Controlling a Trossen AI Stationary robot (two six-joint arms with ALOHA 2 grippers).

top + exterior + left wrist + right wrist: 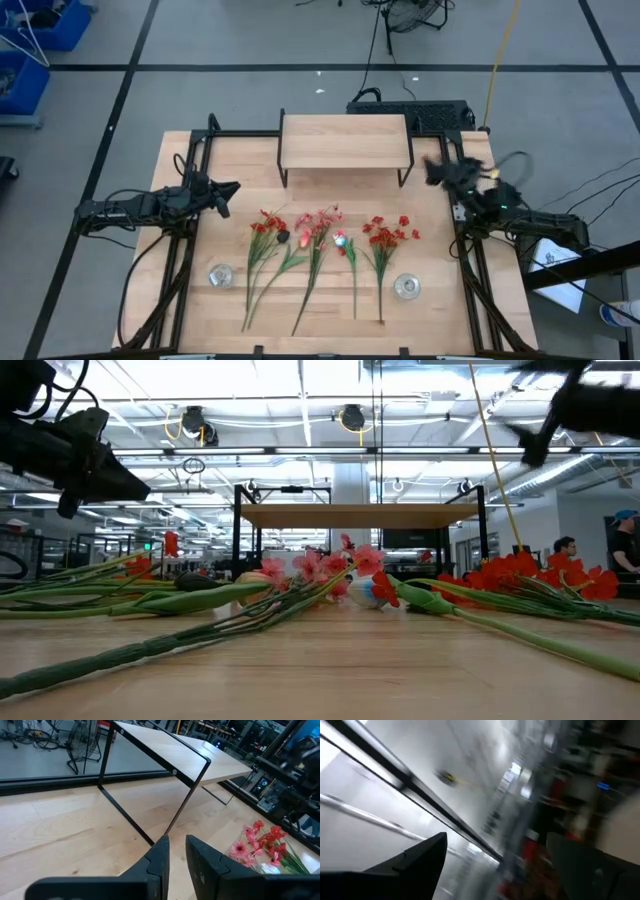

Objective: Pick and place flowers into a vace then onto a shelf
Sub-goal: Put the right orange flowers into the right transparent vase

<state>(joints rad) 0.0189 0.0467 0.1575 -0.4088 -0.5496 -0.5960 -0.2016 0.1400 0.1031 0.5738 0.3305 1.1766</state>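
Observation:
The flowers (320, 250) lie flat on the wooden table's middle, green stems toward the near edge, red and pink blossoms (330, 565) toward the shelf. The shelf (345, 140), a light plank on thin black legs, stands at the far middle. My left gripper (228, 195) hovers left of the flowers with its fingers (160, 857) a narrow gap apart and nothing between them. My right gripper (440, 170) is raised at the far right, blurred and tilted upward, wide open (495, 850) and empty. Two round clear glass things (220, 274) (406, 286) stand near the front; whether either is the vase I cannot tell.
Black frame rails (190, 160) run along both table sides under the arms. A black box lies behind the shelf. People (565, 550) show in the room beyond the table's far right. Bare wood lies between the flowers and the shelf.

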